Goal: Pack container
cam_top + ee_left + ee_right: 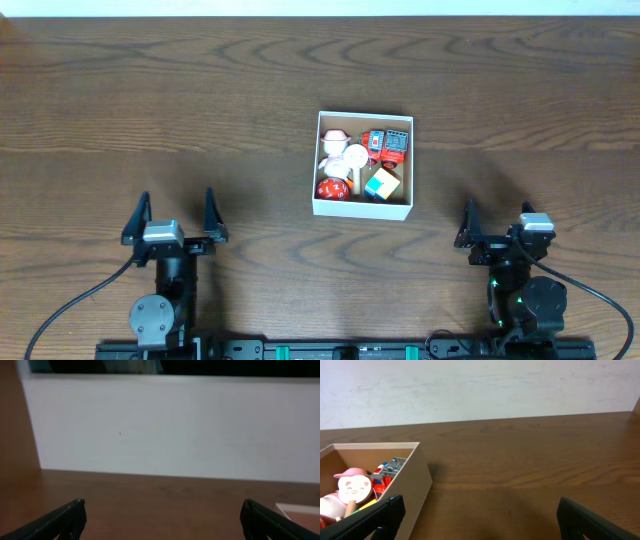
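Nearest the base, the left gripper (pixel 177 200) and right gripper (pixel 497 212) are held wide apart and empty, while further out, mid-way across the table (pixel 150 100), the container (pixel 362 209) is seen already filled with small toys (pixel 360 160), so packing is judged finished and no further pick seems called for.

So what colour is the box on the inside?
Brown. The container shows its brown inner wall best in the right wrist view.
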Available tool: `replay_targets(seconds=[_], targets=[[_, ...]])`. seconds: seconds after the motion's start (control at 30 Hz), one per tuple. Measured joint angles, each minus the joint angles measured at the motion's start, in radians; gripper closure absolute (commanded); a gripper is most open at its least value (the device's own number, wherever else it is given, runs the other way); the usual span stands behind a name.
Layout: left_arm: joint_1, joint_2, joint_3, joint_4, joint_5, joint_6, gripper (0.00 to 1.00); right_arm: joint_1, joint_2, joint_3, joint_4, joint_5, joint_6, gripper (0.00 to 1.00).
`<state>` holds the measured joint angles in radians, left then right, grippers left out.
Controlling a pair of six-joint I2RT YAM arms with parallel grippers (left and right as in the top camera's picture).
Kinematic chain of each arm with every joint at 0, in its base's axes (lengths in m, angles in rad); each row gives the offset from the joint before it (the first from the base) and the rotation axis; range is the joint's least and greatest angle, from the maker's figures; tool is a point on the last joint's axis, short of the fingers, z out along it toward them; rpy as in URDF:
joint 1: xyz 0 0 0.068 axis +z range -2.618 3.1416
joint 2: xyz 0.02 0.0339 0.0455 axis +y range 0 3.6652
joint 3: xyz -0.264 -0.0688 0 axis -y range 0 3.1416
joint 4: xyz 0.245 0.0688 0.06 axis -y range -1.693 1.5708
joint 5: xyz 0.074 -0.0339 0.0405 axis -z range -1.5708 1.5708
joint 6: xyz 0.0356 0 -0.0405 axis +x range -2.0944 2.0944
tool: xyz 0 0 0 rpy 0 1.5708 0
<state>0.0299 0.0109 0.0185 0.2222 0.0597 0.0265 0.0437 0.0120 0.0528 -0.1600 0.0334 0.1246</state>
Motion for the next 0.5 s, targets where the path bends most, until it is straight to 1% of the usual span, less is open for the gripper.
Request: replay_targets(seconds=[0.2,0.4,0.5], targets=[[-0.006,0.000,-0.010,-0.075,0.005,0.000,0.02,0.000,0.000,0.000,0.000,0.000,0.000,0.01],[-0.006,-0.001,-0.011,-0.198,0.005,0.000,0.02,0.000,0.000,0.000,0.000,0.000,0.000,0.01],[-0.006,-0.001,-0.010,-0.223,0.006,0.000,0.02,0.000,0.000,0.000,0.000,0.000,0.000,0.01]])
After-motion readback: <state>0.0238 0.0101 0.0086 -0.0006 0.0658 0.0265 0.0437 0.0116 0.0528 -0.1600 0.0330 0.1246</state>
